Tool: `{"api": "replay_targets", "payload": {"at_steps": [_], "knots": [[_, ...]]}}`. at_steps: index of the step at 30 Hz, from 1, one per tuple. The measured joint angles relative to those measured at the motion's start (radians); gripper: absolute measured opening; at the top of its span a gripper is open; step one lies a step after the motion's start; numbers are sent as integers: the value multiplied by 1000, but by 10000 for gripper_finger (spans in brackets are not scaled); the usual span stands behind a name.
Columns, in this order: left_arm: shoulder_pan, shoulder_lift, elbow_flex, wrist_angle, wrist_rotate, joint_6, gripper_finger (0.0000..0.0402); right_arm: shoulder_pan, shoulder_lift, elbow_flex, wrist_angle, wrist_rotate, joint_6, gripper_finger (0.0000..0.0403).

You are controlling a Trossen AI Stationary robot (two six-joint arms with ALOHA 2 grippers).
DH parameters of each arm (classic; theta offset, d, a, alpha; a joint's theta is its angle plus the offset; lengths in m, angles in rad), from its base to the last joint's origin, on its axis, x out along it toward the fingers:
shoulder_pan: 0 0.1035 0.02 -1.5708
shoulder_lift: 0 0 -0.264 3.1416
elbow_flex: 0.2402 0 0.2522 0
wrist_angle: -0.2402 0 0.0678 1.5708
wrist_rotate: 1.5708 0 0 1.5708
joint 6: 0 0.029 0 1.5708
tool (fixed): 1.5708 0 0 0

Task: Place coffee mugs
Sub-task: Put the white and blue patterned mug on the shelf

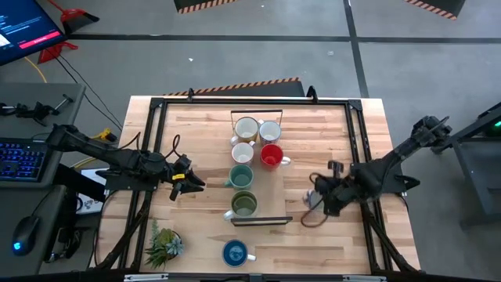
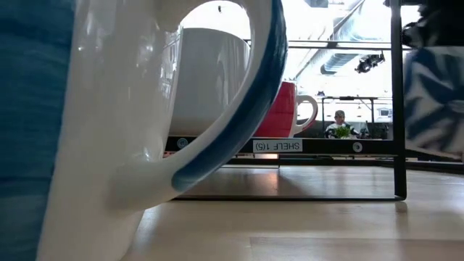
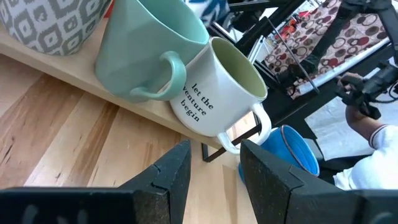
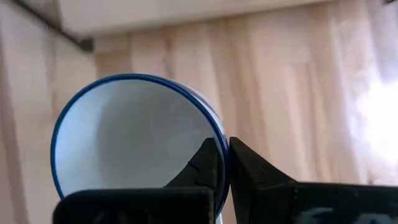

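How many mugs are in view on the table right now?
8. On the rack: cream mug, white mug, white mug, red mug, teal mug, olive mug. Blue mug sits near the front edge. Right gripper holds a blue-rimmed white mug.

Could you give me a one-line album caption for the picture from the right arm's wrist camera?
Right gripper pinches the blue-trimmed rim of a white enamel mug above the pale wooden table.

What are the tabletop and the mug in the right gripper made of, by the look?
Tabletop: pale wood planks, visible grain and seams, matte. Blue-rimmed white mug pinched at its rim by the right gripper: thin wall with painted edge suggests enamelled metal, though glazed ceramic is possible.
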Motion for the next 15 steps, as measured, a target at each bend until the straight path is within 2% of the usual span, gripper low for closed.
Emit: {"api": "replay_targets", "payload": {"at_steps": [6,11,15], "knots": [[0,0,0,0,0,42,129,-196,-26,0,30,7,-167,0],[0,0,0,0,0,44,129,-355,-26,0,123,-103,-318,0],[0,0,0,0,0,45,129,-437,-26,2,201,-182,-408,0]]}}
